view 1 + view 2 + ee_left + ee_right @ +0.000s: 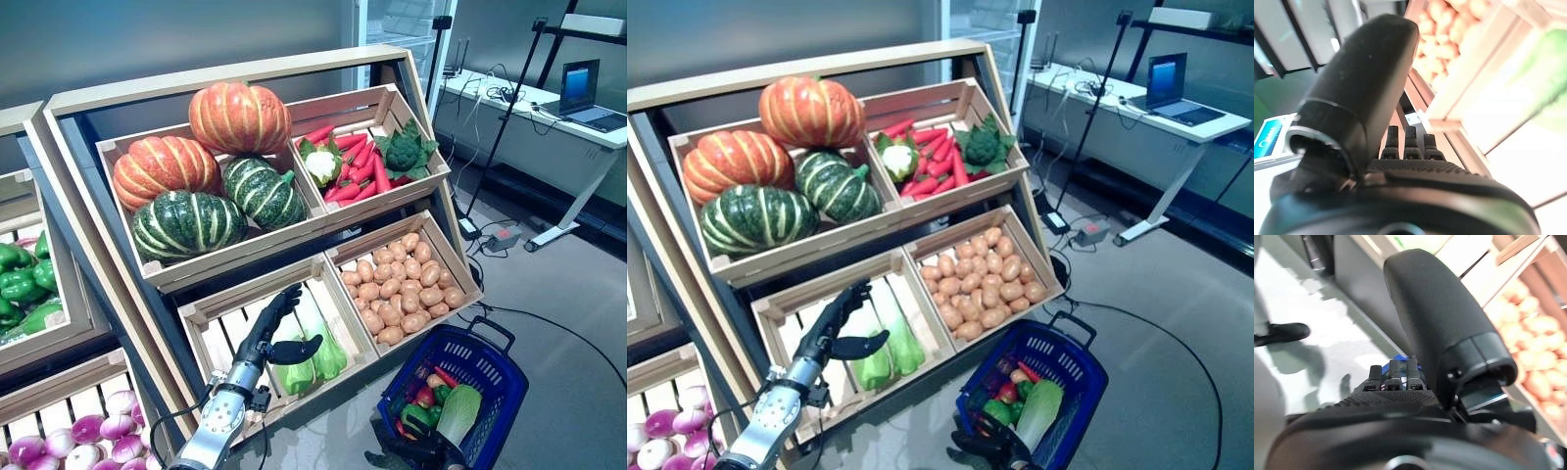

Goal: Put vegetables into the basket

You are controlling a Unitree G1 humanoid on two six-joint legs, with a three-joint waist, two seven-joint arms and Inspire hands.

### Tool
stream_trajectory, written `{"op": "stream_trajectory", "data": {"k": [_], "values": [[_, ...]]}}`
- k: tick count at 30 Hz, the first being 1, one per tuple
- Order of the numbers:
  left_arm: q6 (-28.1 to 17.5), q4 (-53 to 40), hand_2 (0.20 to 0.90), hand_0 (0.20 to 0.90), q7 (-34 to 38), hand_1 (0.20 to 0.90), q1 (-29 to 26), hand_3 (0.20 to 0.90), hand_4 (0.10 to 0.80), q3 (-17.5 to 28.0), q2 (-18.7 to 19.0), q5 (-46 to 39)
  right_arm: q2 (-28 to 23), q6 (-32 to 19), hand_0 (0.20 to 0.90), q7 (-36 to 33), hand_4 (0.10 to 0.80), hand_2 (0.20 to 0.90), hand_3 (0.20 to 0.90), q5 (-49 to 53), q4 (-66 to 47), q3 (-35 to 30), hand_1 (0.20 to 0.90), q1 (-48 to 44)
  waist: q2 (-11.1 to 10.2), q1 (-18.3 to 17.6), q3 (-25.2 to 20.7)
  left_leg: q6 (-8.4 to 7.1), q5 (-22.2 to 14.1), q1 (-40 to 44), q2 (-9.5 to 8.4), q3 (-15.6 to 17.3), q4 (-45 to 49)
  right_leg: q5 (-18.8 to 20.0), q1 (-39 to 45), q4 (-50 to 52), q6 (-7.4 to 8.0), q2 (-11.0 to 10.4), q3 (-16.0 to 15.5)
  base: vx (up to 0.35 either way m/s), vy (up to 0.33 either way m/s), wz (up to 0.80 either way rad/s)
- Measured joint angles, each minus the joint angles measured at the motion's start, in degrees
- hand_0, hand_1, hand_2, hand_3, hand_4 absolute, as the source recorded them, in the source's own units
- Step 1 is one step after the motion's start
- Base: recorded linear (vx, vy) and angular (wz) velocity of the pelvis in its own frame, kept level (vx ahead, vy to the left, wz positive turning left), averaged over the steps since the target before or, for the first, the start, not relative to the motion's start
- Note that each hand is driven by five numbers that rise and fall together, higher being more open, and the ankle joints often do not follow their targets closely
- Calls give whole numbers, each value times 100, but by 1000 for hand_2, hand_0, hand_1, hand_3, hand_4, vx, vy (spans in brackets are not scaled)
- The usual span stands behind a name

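The blue basket (493,369) stands on the floor at the stand's right foot. A pale green cabbage (458,413), a green pepper (415,420) and small red and orange vegetables lie in it. My left hand (263,338) is open and empty, its fingers straight, over the lower left crate (217,315). Its thumb points at the pale green long vegetables (315,354) right beside it. In the left wrist view my left hand (1400,166) shows straight fingers. My right hand (396,452) is open beside the basket's near rim, and its fingers are straight in the right wrist view (1393,377).
The slanted wooden stand (245,73) holds crates of produce on two tiers, with another stand (39,343) to the left. A white desk (549,117) with a laptop stands at the back right. A power strip (495,238) and cables lie on the floor.
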Motion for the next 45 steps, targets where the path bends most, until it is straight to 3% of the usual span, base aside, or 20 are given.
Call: {"op": "stream_trajectory", "data": {"k": [3, 6, 10, 14, 16, 20, 24, 30, 39, 45], "values": [[317, 244, 900, 900, 384, 900, -1, 900, 800, 0, -25, 180, 12, -14, 900, 1, 800, 900, 900, -21, -161, 8, 900, 22, 9, -57, 11, 0, 0, -1, 0, 8, 0, 0, -11, 0, 0, 0, 9, 28, 19, -1], [872, 843, 900, 900, 702, 900, -7, 900, 800, 163, -284, -105, 27, -14, 900, 1, 800, 900, 900, -19, -353, 29, 900, 37, 16, -125, 38, 3, -3, 16, -1, 55, 2, 7, -46, 0, 7, 1, 99, 25, 28, -7], [1096, 1495, 900, 900, 936, 900, -6, 900, 800, 367, -675, -568, 10, -13, 900, -1, 800, 900, 900, 16, -541, 43, 900, 9, -5, -139, 210, -21, 20, -46, 0, 147, 83, 10, -174, 85, 5, -19, 141, -105, 80, -11], [1081, 1517, 900, 900, 1309, 900, -531, 900, 800, 234, -679, -632, -144, -65, 900, -3, 800, 900, 900, 228, -839, 87, 900, -424, 74, -178, 749, 27, -18, -678, 14, 190, 619, -167, -959, 911, 2, -113, 263, -237, 70, -1], [1036, 1514, 900, 900, 1556, 900, -1012, 900, 800, 227, -647, -679, -273, -234, 900, -8, 800, 900, 900, 229, -1162, 139, 900, -736, 79, -194, 1141, 84, -108, -1100, 6, 315, 1063, -437, -1581, 1733, -62, -278, 325, -219, 30, -13], [845, 1520, 900, 900, 1913, 900, -1858, 900, 800, 235, -566, -806, -393, -582, 900, -36, 800, 900, 900, 444, -1473, 257, 900, -1262, -106, -276, 1679, 108, -343, -1945, -25, 327, 1911, -876, -2641, 3044, -147, -515, 511, -154, 5, -1], [793, 1518, 900, 900, 2093, 900, -2409, 900, 800, 231, -546, -806, -490, -647, 900, -186, 800, 900, 900, 476, -1468, 251, 900, -1616, -191, -290, 2083, 53, -455, -2457, 87, 289, 2541, -1019, -3156, 3649, -269, -538, 591, -69, -1, -2], [584, 1516, 900, 900, 2298, 900, -2615, 900, 800, 357, -546, -1126, -576, -649, 900, -281, 800, 900, 900, 476, -1454, 253, 900, -1643, -239, -361, 2191, -32, -625, -2752, 215, 261, 3098, -1250, -3451, 4207, -393, -550, 590, -5, 0, 0], [349, 1517, 900, 900, 3673, 900, -3079, 900, 800, 1015, -531, -1241, -657, -648, 900, -372, 800, 900, 900, 476, -1427, 266, 900, -1538, -256, -512, 2199, -103, -955, -3240, 292, 135, 3958, -1617, -3867, 5016, -486, -625, 598, -5, 4, 3], [347, 1516, 900, 900, 4242, 900, -3368, 900, 800, 1076, -442, -1249, -659, -648, 900, -399, 800, 900, 900, 476, -1426, 277, 900, -1533, -280, -565, 2208, -111, -1043, -3603, 378, 124, 4328, -1726, -4183, 5344, -526, -636, 597, -39, -1, 4]]}}
